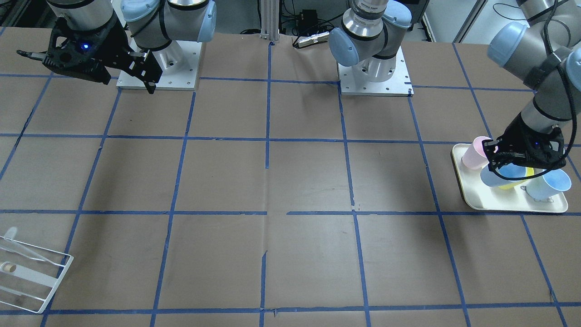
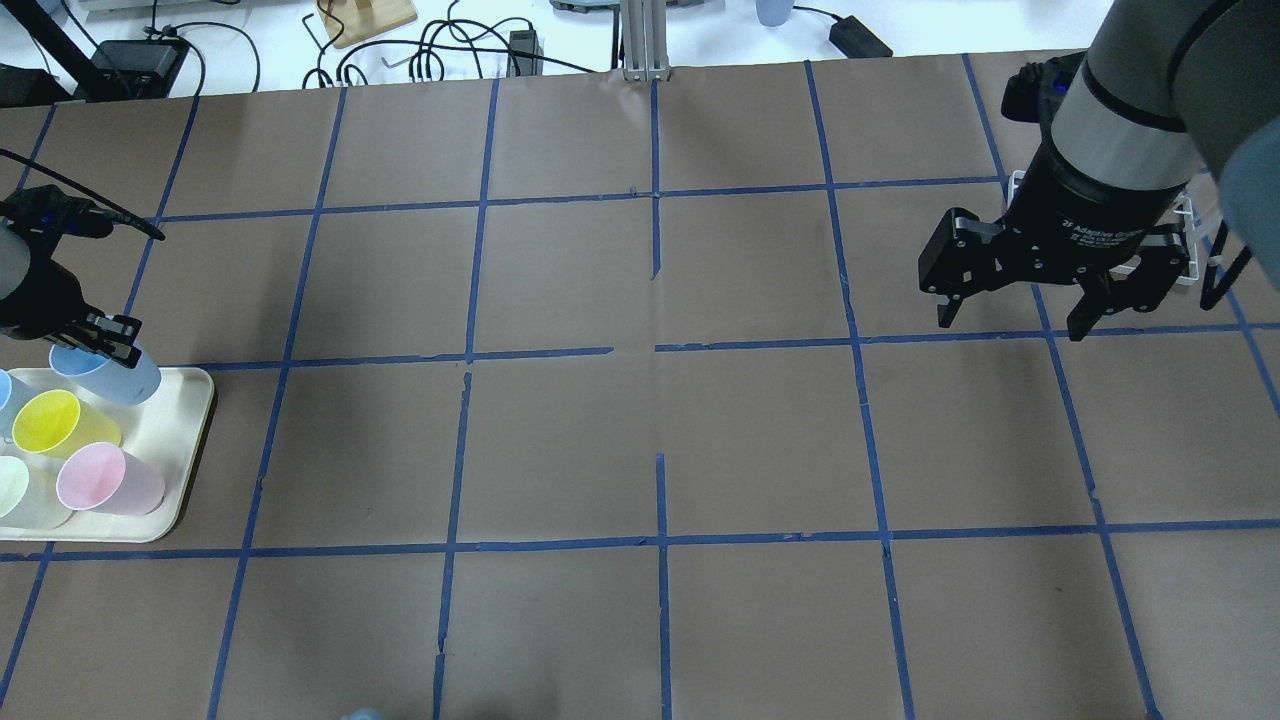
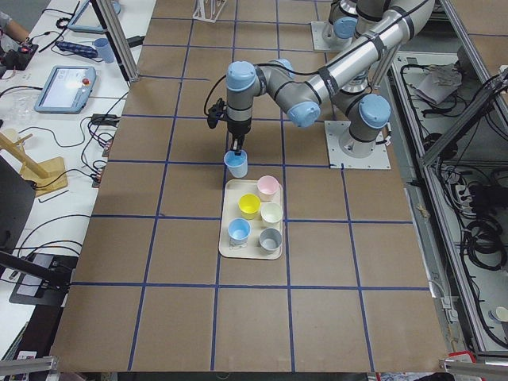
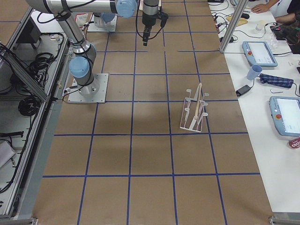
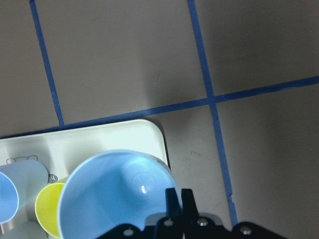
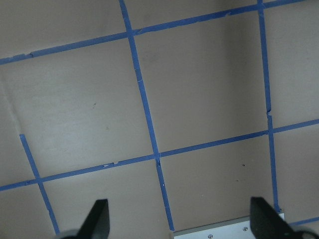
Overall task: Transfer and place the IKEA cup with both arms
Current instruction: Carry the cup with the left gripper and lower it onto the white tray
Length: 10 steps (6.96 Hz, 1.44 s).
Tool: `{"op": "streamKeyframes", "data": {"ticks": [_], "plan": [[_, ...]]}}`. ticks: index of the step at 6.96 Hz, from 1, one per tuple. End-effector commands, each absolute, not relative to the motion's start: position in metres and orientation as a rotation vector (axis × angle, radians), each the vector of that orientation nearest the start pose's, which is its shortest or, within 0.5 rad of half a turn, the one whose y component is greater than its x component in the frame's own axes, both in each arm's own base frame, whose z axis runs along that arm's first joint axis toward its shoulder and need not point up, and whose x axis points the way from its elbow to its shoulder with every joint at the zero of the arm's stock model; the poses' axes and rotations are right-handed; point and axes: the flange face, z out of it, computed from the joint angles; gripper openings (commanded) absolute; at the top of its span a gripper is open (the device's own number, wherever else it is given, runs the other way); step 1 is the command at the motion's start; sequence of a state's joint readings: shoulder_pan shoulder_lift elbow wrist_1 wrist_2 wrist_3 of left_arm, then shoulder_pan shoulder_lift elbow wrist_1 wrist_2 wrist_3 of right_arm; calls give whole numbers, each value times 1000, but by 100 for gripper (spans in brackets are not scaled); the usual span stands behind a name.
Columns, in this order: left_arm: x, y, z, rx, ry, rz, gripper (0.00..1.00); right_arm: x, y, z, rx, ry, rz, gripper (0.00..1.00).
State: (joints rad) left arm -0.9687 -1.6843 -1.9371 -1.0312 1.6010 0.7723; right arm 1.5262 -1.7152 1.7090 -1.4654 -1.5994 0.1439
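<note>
My left gripper [image 2: 95,338] is shut on the rim of the IKEA cup [image 2: 112,374], a pale sky-blue tumbler. It holds the cup tilted over the far edge of the cream tray [image 2: 190,440]. In the left wrist view the fingers [image 5: 180,203] pinch the wall of the cup [image 5: 112,191], one inside and one outside. The front view shows the same gripper [image 1: 522,154] over the cup [image 1: 501,175]. My right gripper [image 2: 1012,322] is open and empty, high over the table's right side. It also shows in the front view [image 1: 88,70] and the right wrist view [image 6: 180,219].
On the tray stand a yellow cup [image 2: 52,424], a pink cup [image 2: 102,482], a pale green cup [image 2: 14,490], another blue cup [image 1: 550,184] and a grey cup [image 3: 271,238]. A white wire rack [image 1: 34,272] stands at the table's right end, past the right gripper.
</note>
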Motion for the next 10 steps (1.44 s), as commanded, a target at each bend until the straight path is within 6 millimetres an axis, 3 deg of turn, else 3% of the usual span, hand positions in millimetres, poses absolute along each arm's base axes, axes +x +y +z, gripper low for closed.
{"op": "streamKeyframes", "data": {"ticks": [1, 3, 6, 7, 8, 10], "plan": [[192, -488, 277, 244, 3112, 26, 0, 125, -421, 475, 246, 3143, 154, 100], [201, -489, 255, 235, 3137, 88, 0, 133, -418, 472, 200, 3147, 161, 100], [205, -491, 249, 238, 3138, 96, 2, 130, -421, 483, 183, 3146, 128, 100], [209, -490, 247, 226, 3127, 115, 81, 129, -421, 485, 185, 3145, 123, 100], [211, -491, 250, 227, 3119, 113, 97, 129, -421, 485, 188, 3145, 125, 100], [201, -492, 273, 243, 3090, 76, 100, 128, -422, 488, 190, 3147, 113, 100]]}}
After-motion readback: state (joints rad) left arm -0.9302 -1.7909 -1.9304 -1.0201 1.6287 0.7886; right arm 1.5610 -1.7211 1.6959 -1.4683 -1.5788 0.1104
